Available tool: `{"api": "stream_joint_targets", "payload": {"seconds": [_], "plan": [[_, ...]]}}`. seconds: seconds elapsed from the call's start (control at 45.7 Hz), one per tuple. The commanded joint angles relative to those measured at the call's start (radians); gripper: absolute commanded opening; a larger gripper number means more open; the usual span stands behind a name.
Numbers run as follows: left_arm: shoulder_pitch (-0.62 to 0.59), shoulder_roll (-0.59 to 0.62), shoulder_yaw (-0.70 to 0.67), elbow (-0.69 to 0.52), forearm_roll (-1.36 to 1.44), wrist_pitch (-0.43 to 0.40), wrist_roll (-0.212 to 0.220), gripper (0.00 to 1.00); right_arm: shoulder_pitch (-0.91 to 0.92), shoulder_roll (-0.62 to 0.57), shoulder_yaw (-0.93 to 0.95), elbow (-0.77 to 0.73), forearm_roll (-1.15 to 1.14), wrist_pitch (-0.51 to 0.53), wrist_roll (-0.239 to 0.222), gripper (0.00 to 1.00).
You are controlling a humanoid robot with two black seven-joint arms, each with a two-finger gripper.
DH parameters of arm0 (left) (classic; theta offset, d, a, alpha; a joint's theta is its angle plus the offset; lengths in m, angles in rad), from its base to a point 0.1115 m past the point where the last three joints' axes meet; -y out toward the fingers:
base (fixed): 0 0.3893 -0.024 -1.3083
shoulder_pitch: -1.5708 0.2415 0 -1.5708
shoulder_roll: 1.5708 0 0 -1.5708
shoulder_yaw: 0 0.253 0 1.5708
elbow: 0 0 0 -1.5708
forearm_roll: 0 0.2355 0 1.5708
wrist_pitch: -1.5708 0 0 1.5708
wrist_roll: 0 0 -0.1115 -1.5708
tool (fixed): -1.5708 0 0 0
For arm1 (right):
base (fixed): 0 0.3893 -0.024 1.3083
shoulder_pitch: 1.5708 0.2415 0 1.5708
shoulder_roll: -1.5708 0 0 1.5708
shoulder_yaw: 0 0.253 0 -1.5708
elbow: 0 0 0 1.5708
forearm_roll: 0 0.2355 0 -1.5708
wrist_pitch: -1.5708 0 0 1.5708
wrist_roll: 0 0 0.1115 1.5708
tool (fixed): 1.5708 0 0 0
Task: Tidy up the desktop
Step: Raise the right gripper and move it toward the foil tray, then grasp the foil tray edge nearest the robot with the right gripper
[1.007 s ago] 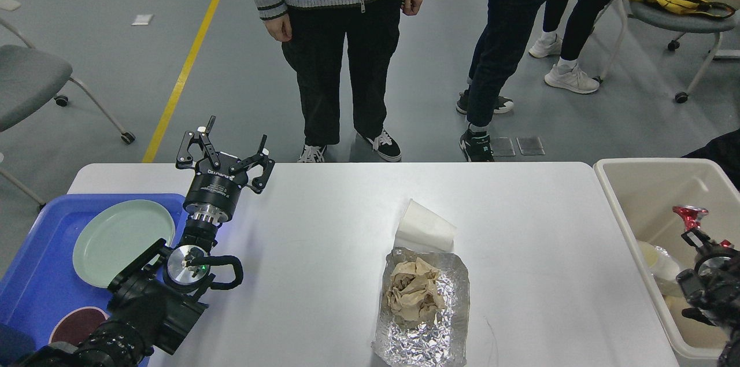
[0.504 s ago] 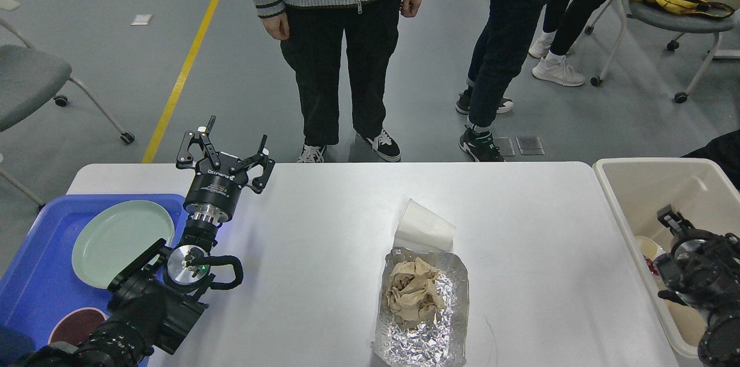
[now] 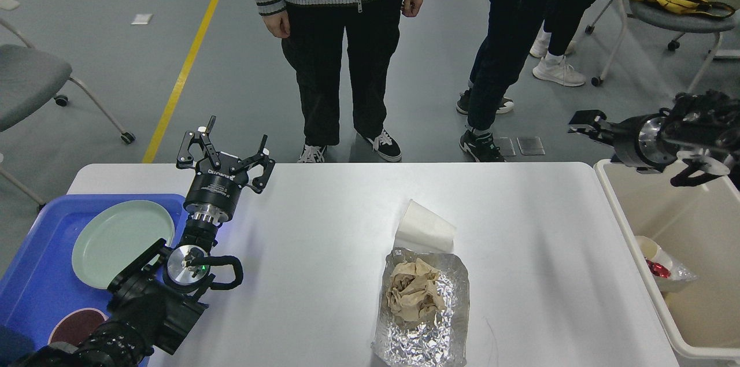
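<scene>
head view: left gripper (image 3: 226, 144) spread wide over the desktop (image 3: 324, 228); right gripper (image 3: 581, 122) (blurred) can't be judged.

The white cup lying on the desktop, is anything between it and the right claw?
Nothing visible. The right claw is raised past the far right corner of the desktop, by the beige bin. Bare tabletop separates it from the white cup, which lies just beyond the foil sheet.
</scene>
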Motion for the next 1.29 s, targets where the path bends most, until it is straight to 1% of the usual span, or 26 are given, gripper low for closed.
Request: {"api": "stream_joint_targets", "payload": {"seconds": [0.0,0.066,0.131,0.241,0.328,0.416,0.526,0.569,0.723,0.788,0.898,0.964,1.095,1.27], "plan": [[-0.001,0.0,0.0,0.0,0.0,0.0,0.0,0.96,0.216,-0.067,-0.002,0.41,-0.152,0.077,-0.003,1.0],[0.001,0.0,0.0,0.0,0.0,0.0,0.0,0.96,0.296,-0.07,-0.007,0.562,-0.166,0.093,-0.003,1.0],[0.001,0.0,0.0,0.0,0.0,0.0,0.0,0.96,0.365,-0.069,-0.027,0.637,-0.165,0.131,-0.003,1.0],[0.001,0.0,0.0,0.0,0.0,0.0,0.0,0.96,0.417,-0.07,-0.065,0.659,-0.165,0.228,-0.005,1.0],[-0.001,0.0,0.0,0.0,0.0,0.0,0.0,0.96,0.4,-0.066,-0.097,0.653,-0.166,0.245,-0.008,1.0],[-0.001,0.0,0.0,0.0,0.0,0.0,0.0,0.96,0.319,-0.066,-0.108,0.627,-0.166,0.206,-0.017,1.0],[-0.001,0.0,0.0,0.0,0.0,0.0,0.0,0.96,0.201,-0.076,-0.097,0.591,-0.156,0.073,-0.02,1.0],[0.001,0.0,0.0,0.0,0.0,0.0,0.0,0.96,0.155,-0.086,-0.091,0.588,-0.147,0.036,-0.019,1.0],[0.001,0.0,0.0,0.0,0.0,0.0,0.0,0.96,-0.003,-0.083,-0.01,0.584,-0.065,-0.015,-0.017,1.0],[0.001,0.0,0.0,0.0,0.0,0.0,0.0,0.96,-0.077,-0.072,0.054,0.547,-0.012,-0.044,-0.017,1.0],[0.001,0.0,0.0,0.0,0.0,0.0,0.0,0.96,-0.206,-0.021,0.148,0.45,0.077,-0.087,-0.017,1.0],[0.001,0.0,0.0,-0.002,0.0,0.0,0.0,0.96,-0.287,0.029,0.2,0.391,0.085,-0.107,-0.017,1.0],[-0.001,0.0,0.0,0.0,0.0,0.0,0.0,0.96,-0.342,0.066,0.211,0.373,0.082,-0.133,-0.012,1.0],[-0.001,0.0,0.0,0.0,0.0,0.0,0.0,0.96,-0.436,0.135,0.209,0.346,0.071,-0.229,-0.006,1.0]]}}
